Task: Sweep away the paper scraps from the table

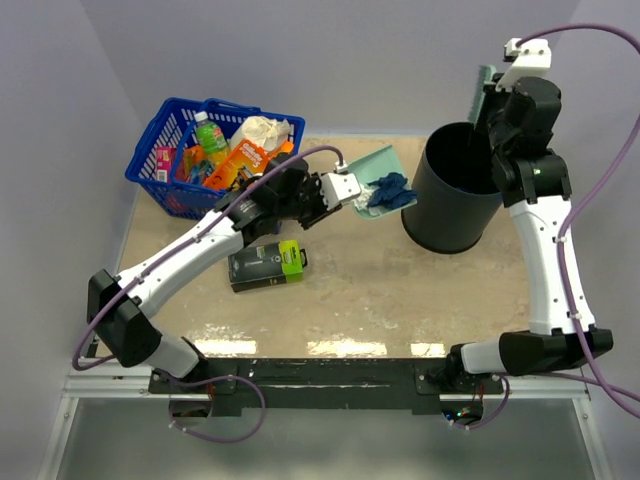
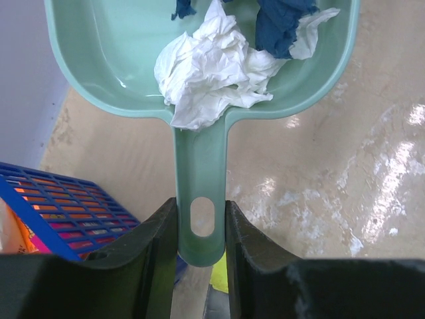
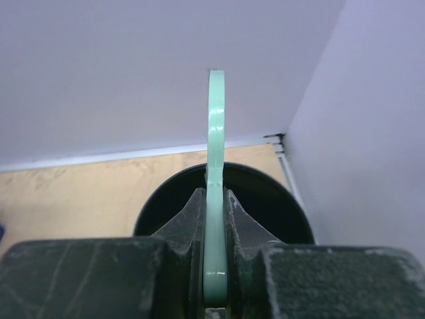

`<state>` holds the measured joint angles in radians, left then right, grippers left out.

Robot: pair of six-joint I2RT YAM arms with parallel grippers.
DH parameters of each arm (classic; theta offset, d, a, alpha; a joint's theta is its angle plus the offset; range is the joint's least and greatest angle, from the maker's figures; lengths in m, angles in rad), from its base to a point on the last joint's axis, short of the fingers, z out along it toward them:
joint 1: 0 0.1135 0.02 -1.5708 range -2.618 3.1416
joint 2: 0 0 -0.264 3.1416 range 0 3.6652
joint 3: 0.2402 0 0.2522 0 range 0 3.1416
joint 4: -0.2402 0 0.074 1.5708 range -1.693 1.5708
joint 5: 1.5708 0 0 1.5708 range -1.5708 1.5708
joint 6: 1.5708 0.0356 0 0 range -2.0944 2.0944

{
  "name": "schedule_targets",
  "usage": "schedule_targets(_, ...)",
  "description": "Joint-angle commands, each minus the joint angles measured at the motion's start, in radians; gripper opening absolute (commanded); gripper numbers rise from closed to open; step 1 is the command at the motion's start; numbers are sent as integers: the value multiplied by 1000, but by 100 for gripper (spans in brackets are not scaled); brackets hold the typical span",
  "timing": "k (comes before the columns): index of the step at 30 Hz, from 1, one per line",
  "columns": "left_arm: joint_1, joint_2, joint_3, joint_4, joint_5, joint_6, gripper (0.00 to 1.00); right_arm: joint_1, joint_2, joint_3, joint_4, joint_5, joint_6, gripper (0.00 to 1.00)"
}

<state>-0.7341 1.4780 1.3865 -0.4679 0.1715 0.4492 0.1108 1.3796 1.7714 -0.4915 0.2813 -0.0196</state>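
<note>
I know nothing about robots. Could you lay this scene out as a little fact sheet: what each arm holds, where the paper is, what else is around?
left gripper: shut on the handle of the dustpan
right gripper: shut on the brush, near the black bin
paper scraps: white and dark blue wads lying in the dustpan
dustpan position: beside the black bin
also on the table: blue basket of groceries, green-and-black box

Seen from my remote station, the teal plastic dustpan (image 2: pixel 113 60) and brush handle (image 3: pixel 216 133) looked smooth and glossy, the crumpled paper scraps (image 2: pixel 212 73) matt, the speckled beige surface (image 2: pixel 332 173) sheened with glare, the black bin (image 1: pixel 450 222) dull, the blue basket (image 1: pixel 150 150) plastic.
</note>
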Motion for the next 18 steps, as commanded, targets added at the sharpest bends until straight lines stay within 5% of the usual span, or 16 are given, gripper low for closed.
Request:
schedule_targets(1, 5, 69, 127, 28, -66, -47, 0, -42, -11, -32, 160, 168, -6, 0)
schedule_targets(8, 7, 231, 371, 29, -119, -58, 0, -108, -2, -64, 133, 387, -66, 0)
schedule_targets(18, 6, 439, 632, 118, -196, -27, 0, -197, -197, -249, -181, 414, -77, 0)
